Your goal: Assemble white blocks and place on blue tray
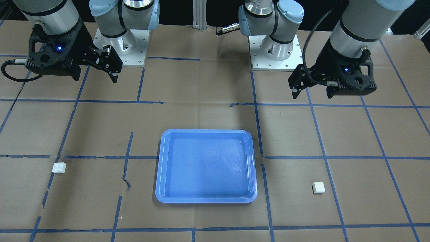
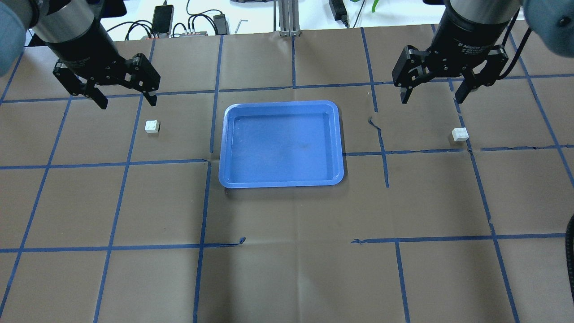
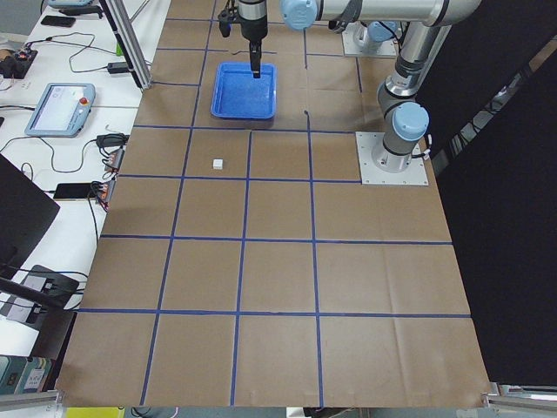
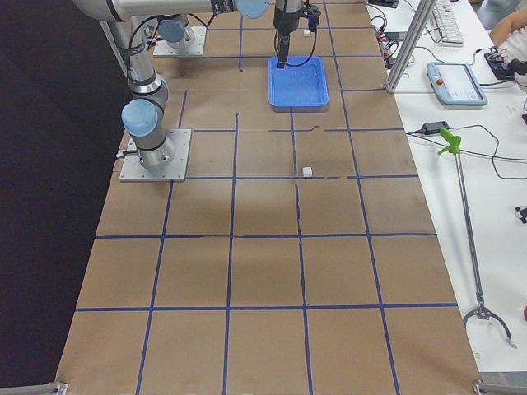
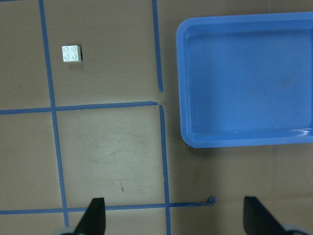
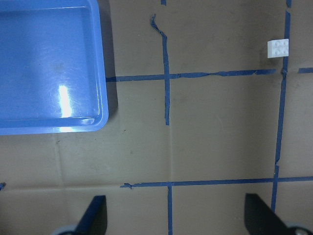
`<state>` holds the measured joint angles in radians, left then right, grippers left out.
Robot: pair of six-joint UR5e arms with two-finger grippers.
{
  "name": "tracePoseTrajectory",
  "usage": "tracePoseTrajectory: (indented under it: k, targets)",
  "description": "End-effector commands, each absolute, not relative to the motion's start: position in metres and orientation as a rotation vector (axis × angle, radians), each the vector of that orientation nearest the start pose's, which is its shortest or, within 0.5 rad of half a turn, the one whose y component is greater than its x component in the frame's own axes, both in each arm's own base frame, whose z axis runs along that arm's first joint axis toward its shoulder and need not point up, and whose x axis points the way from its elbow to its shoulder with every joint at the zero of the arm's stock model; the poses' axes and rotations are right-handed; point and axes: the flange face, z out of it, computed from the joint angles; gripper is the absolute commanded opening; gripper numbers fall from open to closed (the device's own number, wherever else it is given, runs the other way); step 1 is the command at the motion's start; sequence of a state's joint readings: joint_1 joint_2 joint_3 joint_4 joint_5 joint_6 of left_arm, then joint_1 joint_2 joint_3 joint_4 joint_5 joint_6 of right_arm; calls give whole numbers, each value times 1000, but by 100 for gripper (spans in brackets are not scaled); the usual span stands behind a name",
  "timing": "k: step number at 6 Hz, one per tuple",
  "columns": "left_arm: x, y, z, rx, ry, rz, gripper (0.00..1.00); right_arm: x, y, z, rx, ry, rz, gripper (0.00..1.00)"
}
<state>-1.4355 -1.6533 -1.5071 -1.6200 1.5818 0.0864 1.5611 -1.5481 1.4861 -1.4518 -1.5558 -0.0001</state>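
Where the overhead view looks down on the brown worktop (image 2: 287, 278), it lists:
- Blue tray (image 2: 281, 183): one, flat, near the middle, nothing in it.
- Left white block (image 2: 152, 126): studs up, on the worktop, well apart from the tray's left side.
- Right white block (image 2: 460, 134): on the worktop, well apart from the tray's right side.
- Left pincer (image 2: 127, 102): in the air near the left white block, jaws spread wide, holding nothing.
- Right pincer (image 2: 432, 99): in the air near the right white block, jaws spread wide, holding nothing.
- Blue tape lines (image 2: 125, 162): rule the worktop into squares.

Front-facing view, sides mirrored: the tray is central. The right white block (image 1: 59, 167) is at the view's left and the left white block (image 1: 318, 187) at its right. The two are separate and both off the tray. Both pincers hang clear of the worktop.

Left wrist view: two fingertips (image 5: 95, 215) stand far apart at the bottom edge, with bare worktop between them. The left white block is at upper left and the tray at upper right, with a tape line between them.

Right wrist view: the fingertips (image 6: 95, 215) are likewise far apart. The right white block is at upper right, just beside a tape crossing. The tray is at upper left.

Exterior left view: the left white block lies nearer the camera than the tray.

Exterior right view: the right white block lies nearer the camera than the tray.
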Motion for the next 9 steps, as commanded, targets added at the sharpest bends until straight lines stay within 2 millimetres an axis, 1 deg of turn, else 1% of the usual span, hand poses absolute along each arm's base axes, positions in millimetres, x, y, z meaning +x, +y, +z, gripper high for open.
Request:
tracePoseTrajectory:
  k: [1,2,3,4,5,6,7,8,9]
  targets:
    - [-14,-569,417,-48,3142,149,99,128,-500,507,-409,3091,62,100]
    - [3,-589,387,-81,3142,125,99,116,-503,505,-595,3053,65,100]
    - [17,-608,341,-110,3145,160,99,92,-511,501,-811,2997,71,100]
    - [27,-635,290,-112,3138,104,99,60,-519,496,-1006,2920,70,100]
    - [32,-651,254,-108,3138,82,99,32,-534,482,-1314,2774,71,100]
    - [34,-659,244,-108,3130,2,99,5,-547,480,-1651,2624,-1,100]
    - [36,-664,212,42,3128,-21,98,-27,-564,467,-1934,2438,-27,100]
    - [42,-665,192,64,3120,-50,97,-59,-576,455,-2079,2305,-31,100]
    - [41,-664,183,62,3125,-33,97,-69,-584,437,-2129,2182,-102,100]
